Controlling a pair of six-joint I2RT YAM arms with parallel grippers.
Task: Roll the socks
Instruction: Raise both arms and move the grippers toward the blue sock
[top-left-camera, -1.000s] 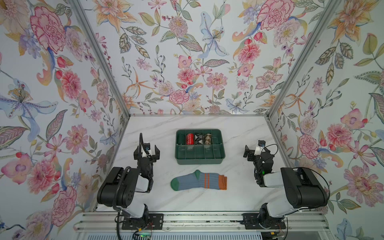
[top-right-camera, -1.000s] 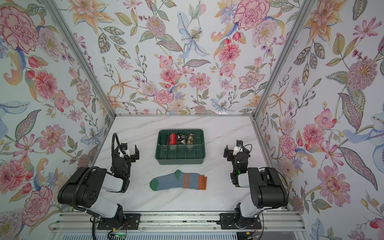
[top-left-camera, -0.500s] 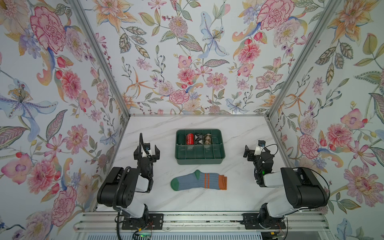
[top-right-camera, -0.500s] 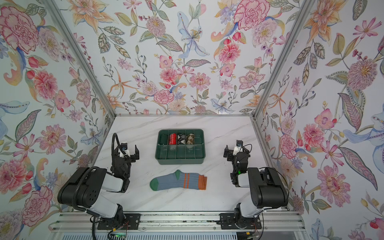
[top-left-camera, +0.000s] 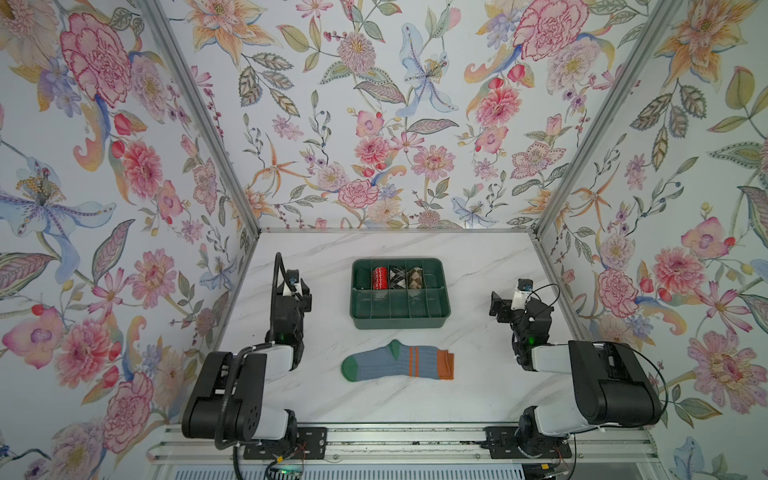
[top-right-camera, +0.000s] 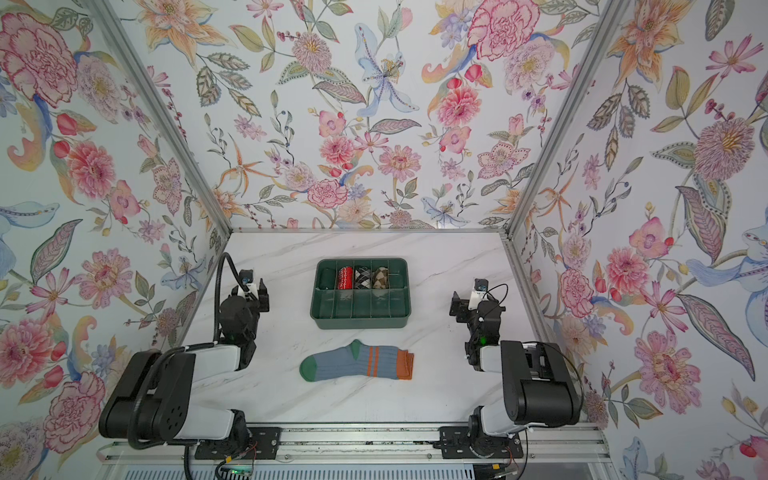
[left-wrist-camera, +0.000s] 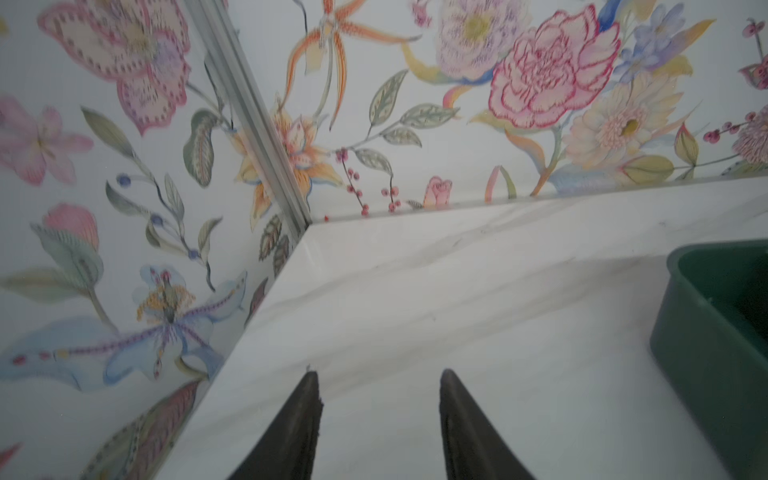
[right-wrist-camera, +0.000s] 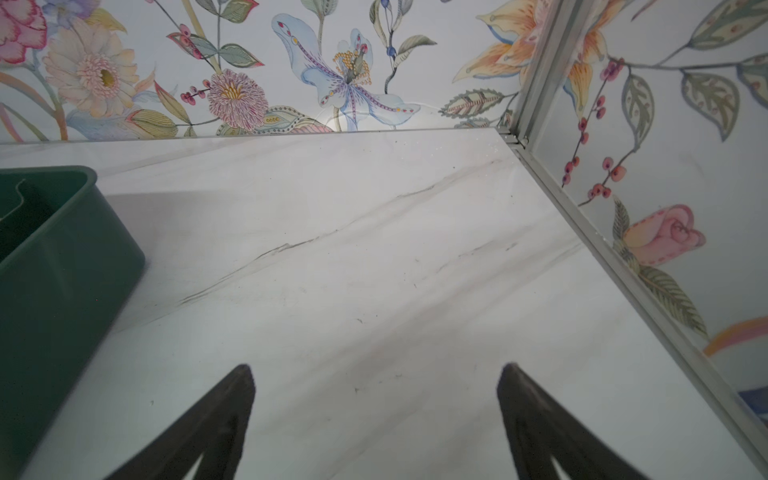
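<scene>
At the left, the left gripper (left-wrist-camera: 378, 374) is hovering over bare marble table (top-left-camera: 478, 270), its jaws standing a moderate way apart and gripping nothing, well apart from the work. In the middle, near the front edge, the socks (top-left-camera: 395, 365) are lying flat and full length, green toe pointing left and orange cuff pointing right; the doubled cuff edge is suggesting two socks stacked, though I cannot tell for sure. Just behind them the green tray (top-left-camera: 401, 324) is sitting with three finished bundles side by side in its back row: the red patterned bundle (top-left-camera: 379, 277), the black-and-white argyle bundle (top-left-camera: 397, 277) and the brown argyle bundle (top-left-camera: 414, 277). Its front row is showing bare. At the right, the right gripper (right-wrist-camera: 376, 368) is hanging over the table beside the tray with jaws spread wide, also holding nothing. As I judge it, the rolling is not yet begun: no turn is showing at either end, so reaching, rolling and likely stowing are all left. The count: two grippers, one tray, three rolled bundles, one flat stack of socks.
</scene>
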